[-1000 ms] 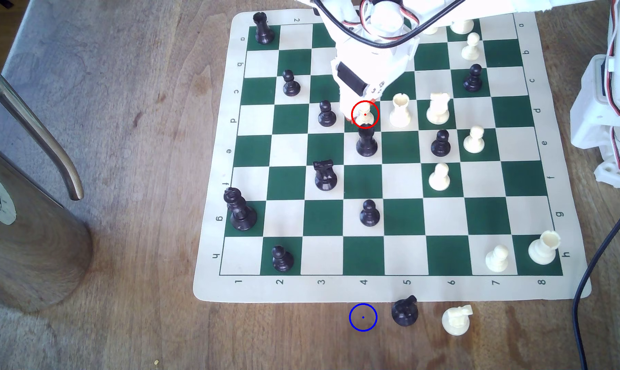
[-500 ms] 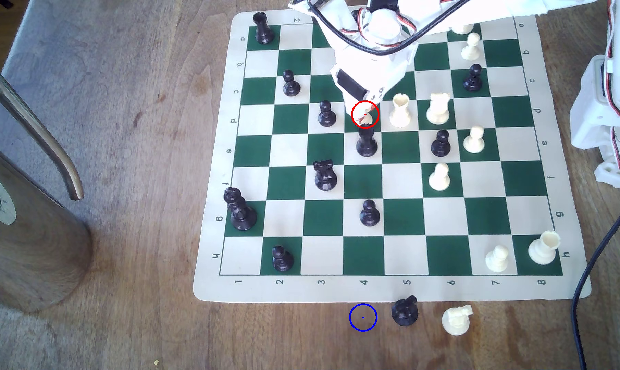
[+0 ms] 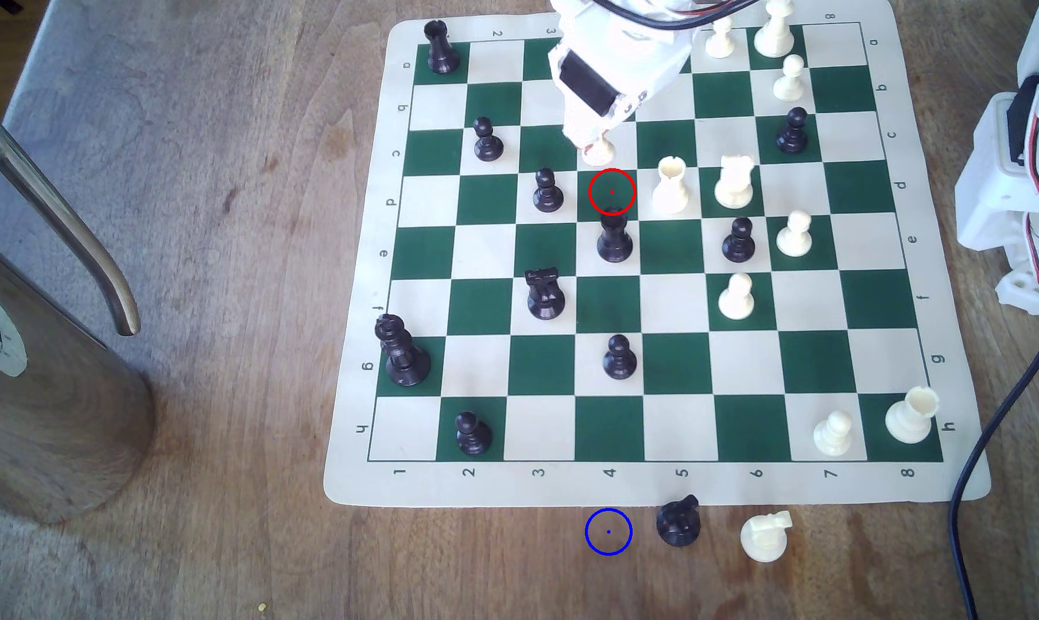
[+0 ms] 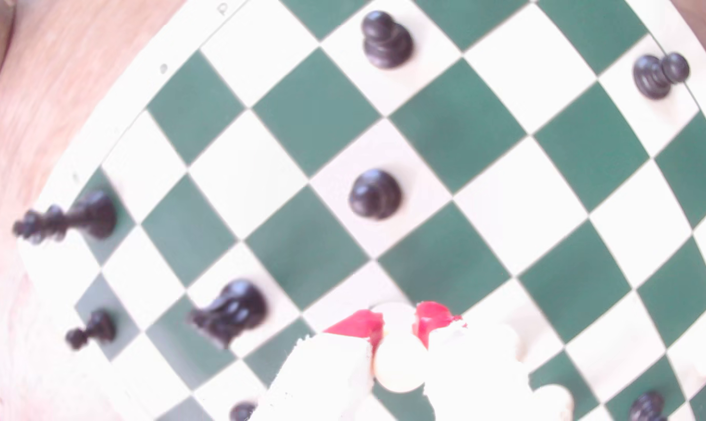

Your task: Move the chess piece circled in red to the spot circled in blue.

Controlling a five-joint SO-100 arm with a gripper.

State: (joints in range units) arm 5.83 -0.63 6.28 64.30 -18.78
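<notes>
Gripper [image 3: 594, 143] is clamped on the white pawn [image 3: 598, 150]; in the wrist view the red-tipped fingers [image 4: 359, 324] sit either side of the round head of the pawn [image 4: 398, 364], pressed against it. Half a second ago the pawn stood inside the red ring [image 3: 611, 191] under the jaws; now it hangs over the pale square just behind the ring, carried back with the arm, and the ringed green square is bare. Pawn looks lifted clear of the board, though the overhead angle leaves that uncertain. Just past the ring from the jaws stands a black rook [image 3: 614, 239], unmoved. Far beyond, off the board's near edge, the blue ring [image 3: 608, 531] marks bare wood beside a black knight [image 3: 678, 523].
</notes>
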